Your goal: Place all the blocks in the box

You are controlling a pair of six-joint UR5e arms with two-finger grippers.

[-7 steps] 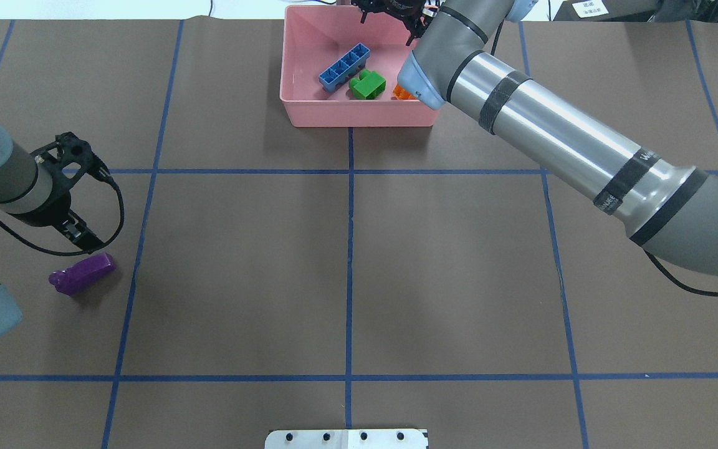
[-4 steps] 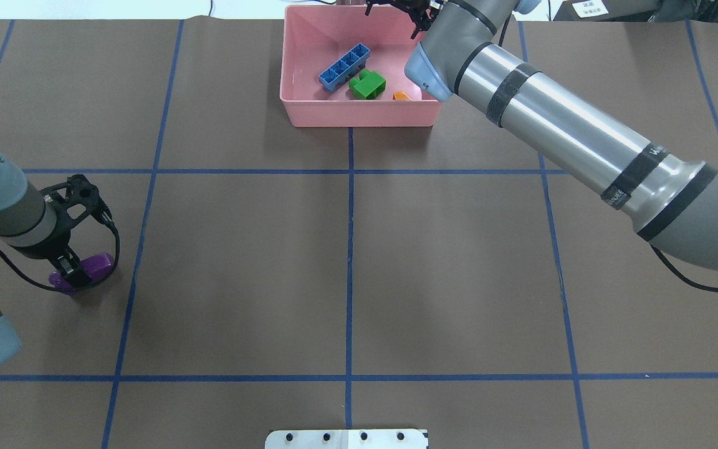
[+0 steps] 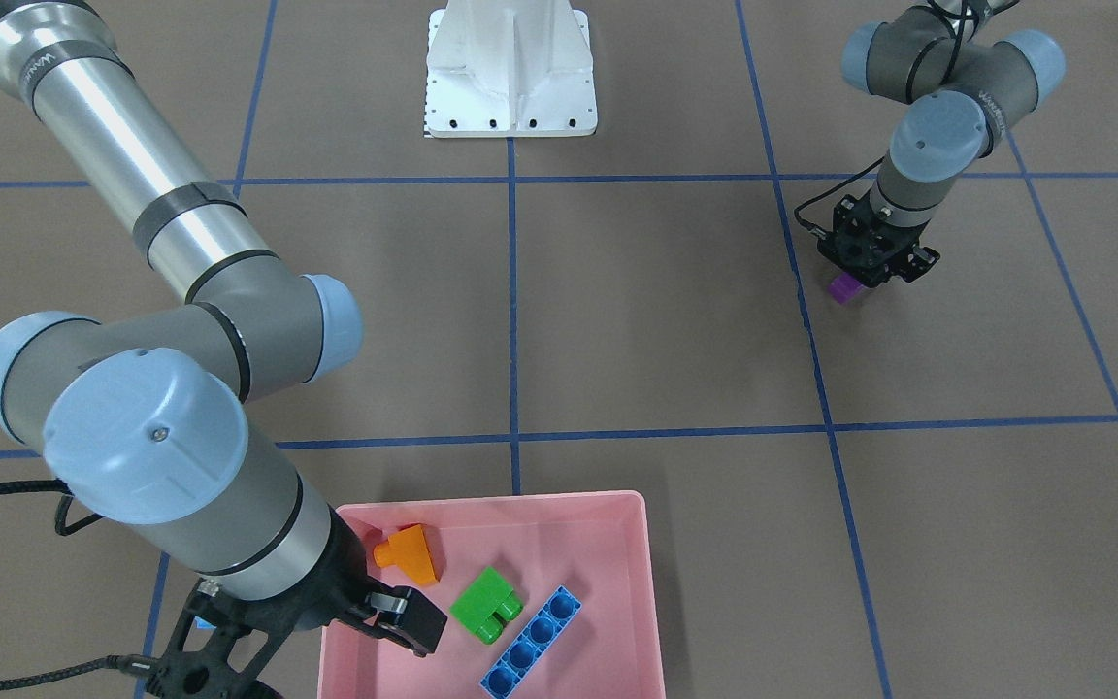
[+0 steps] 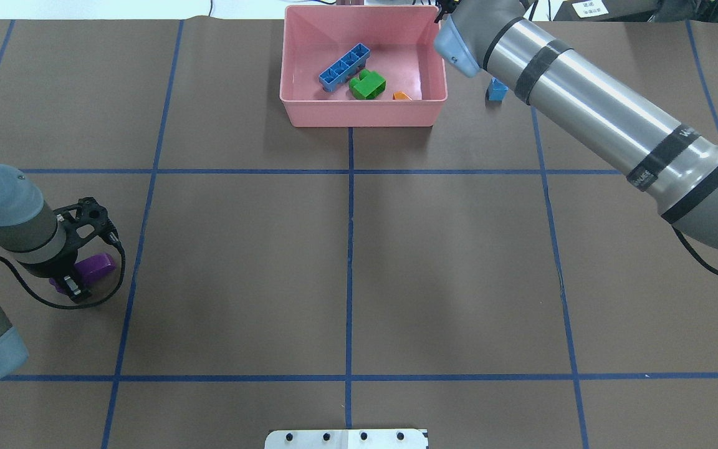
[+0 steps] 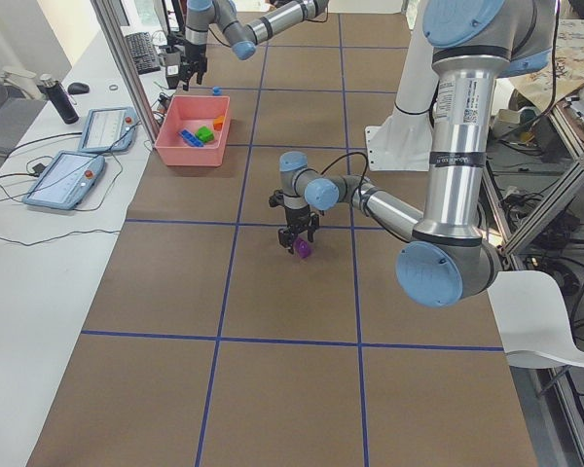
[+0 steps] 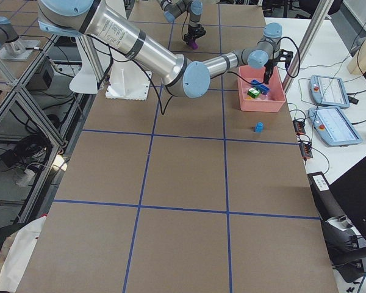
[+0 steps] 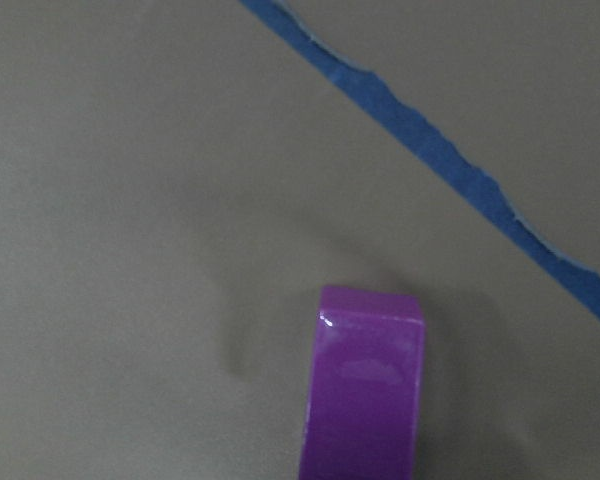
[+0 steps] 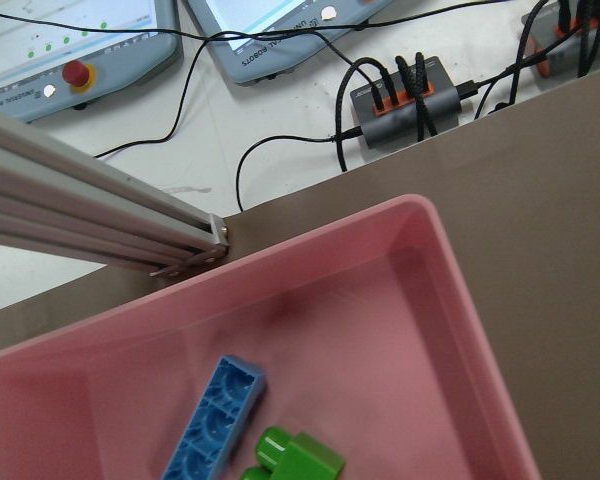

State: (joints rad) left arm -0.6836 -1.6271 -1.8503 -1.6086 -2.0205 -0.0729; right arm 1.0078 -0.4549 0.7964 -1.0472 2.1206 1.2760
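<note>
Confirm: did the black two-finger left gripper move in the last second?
Yes: left gripper moved toward the robot, away from the blue tape line, over the purple plastic brick.

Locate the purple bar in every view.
Front-facing: purple bar upper right.
Overhead: purple bar near left edge, mid-height.
Exterior left: purple bar at centre.
Exterior right: purple bar at top, middle.
Left wrist: purple bar bottom centre.
Right wrist: not in it.
Shared landmark: pink box, in all but the left wrist view.

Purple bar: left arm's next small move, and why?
Probably shut the left gripper on the purple bar. It sits low over the bar, which lies on the table far from the pink box; whether it already grips is unclear.
</note>
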